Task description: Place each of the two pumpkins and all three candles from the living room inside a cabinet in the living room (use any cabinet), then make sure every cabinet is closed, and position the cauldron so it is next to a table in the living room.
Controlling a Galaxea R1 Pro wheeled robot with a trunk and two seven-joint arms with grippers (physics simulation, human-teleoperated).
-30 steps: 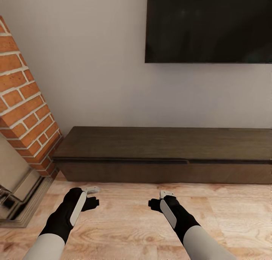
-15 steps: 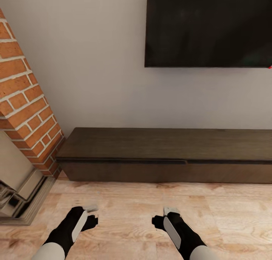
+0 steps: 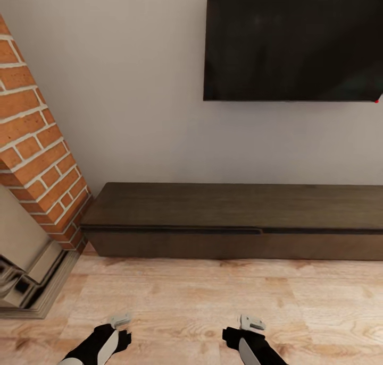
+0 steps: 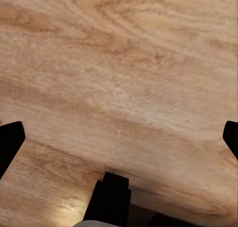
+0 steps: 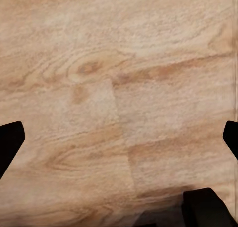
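Low dark brown cabinet [image 3: 234, 221] set against the pale wall [image 3: 127, 104], spanning from beside the brick fireplace [image 3: 37, 158] out past the head view's right edge; fronts flush and closed along the visible length, top bare. Black wall-mounted screen [image 3: 292, 41] fixed above the cabinet's right portion. Pale stone hearth surround [image 3: 26, 269] at the foot of the brickwork, meeting the wood plank floor [image 3: 191, 296]. Left gripper [image 3: 120, 327] and right gripper [image 3: 250, 328] positioned low at the near edge of the head view, both over bare floor, well apart from each other and short of the cabinet front. Left gripper [image 4: 119, 138] in its wrist view: dark fingertips [image 4: 10, 140] at opposite edges of the picture, jaws spread wide, nothing between them but floor planks. Right gripper [image 5: 119, 138] in its wrist view: same arrangement, fingertips [image 5: 10, 140] at opposite edges, jaws spread wide with nothing held, wood grain and a plank seam below.
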